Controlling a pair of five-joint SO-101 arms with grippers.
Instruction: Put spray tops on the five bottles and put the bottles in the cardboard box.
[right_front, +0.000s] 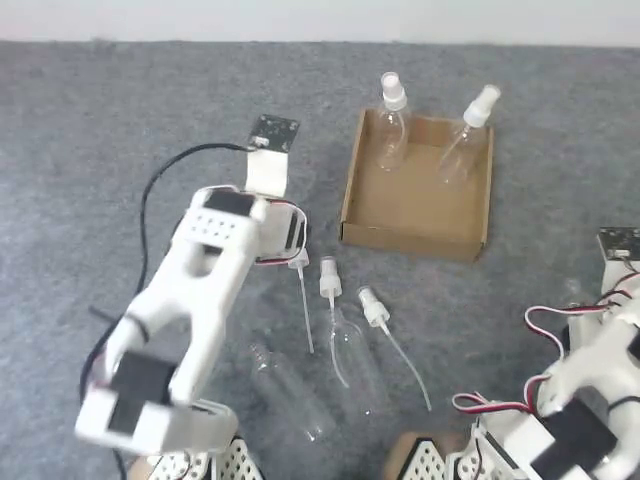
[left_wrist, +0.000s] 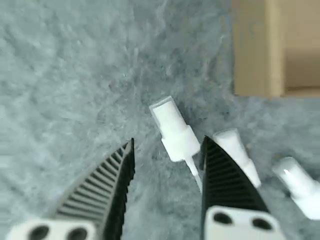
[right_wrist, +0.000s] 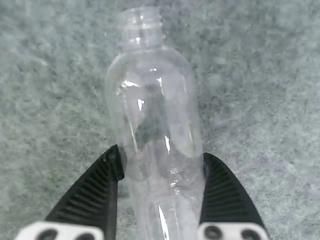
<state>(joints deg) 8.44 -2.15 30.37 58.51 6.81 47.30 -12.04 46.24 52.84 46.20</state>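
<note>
At the left, the white left arm bends over the grey carpet. Seen from above, its body hides the left gripper. The wrist view shows the jaws apart over a white plastic spray top, which lies on the carpet between the fingertips. Nearer, a clear plastic bottle with an open neck lies on its side. Just right of it, a second clear bottle is hard to make out. A second white spray top sits at its far end; whether it is screwed on I cannot tell. A third white spray top, with a thin tube, lies just beside. Farther and to the right is the shallow brown cardboard box, holding a spray-topped clear bottle and another spray-topped bottle. At the right, the white right arm is cut off by the edge. The right gripper is clamped on an uncapped clear bottle, whose base is out of frame.
</note>
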